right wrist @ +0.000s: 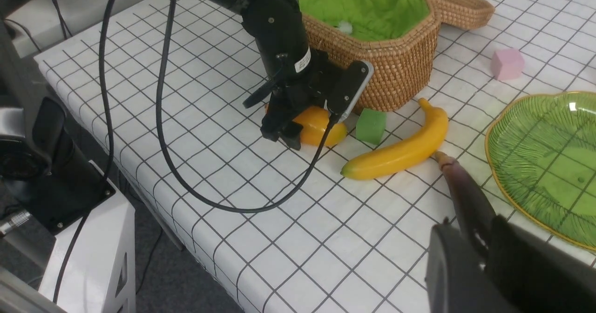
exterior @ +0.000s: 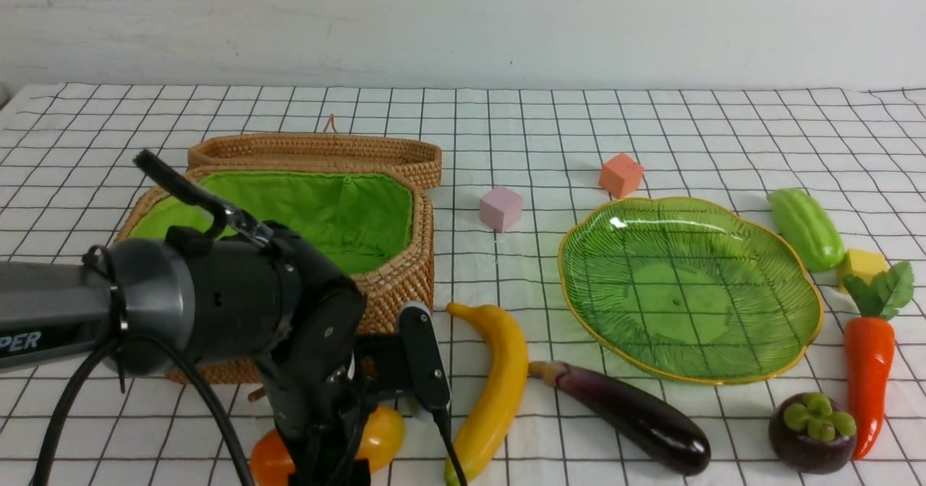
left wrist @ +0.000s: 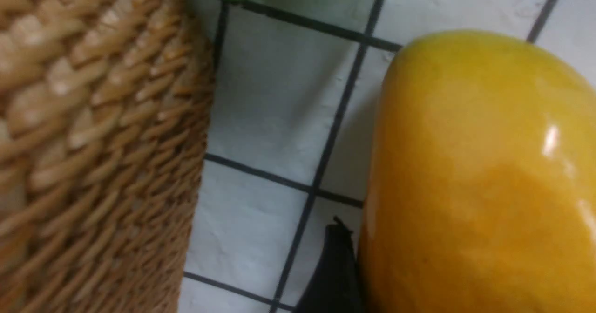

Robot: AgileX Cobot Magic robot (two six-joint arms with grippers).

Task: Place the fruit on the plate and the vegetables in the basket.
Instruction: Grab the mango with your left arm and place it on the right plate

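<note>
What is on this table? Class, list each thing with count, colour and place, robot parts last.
tablecloth: one, white with black grid, under everything.
basket: one, tan, green lining, left.
lid: one, tan, open behind basket.
plate: one, green, right of centre.
mango: one, orange-yellow, before basket.
banana: one, yellow, centre front.
eggplant: one, purple, before plate.
mangosteen: one, purple, front right.
carrot: one, orange, right of plate.
gourd: one, light green, behind carrot.
cubes: four; pink cube between basket and plate, orange cube behind plate, yellow cube beside gourd, green cube between mango and banana.
left gripper: one, black, open over mango.
right gripper: one, black, outside front view.
</note>
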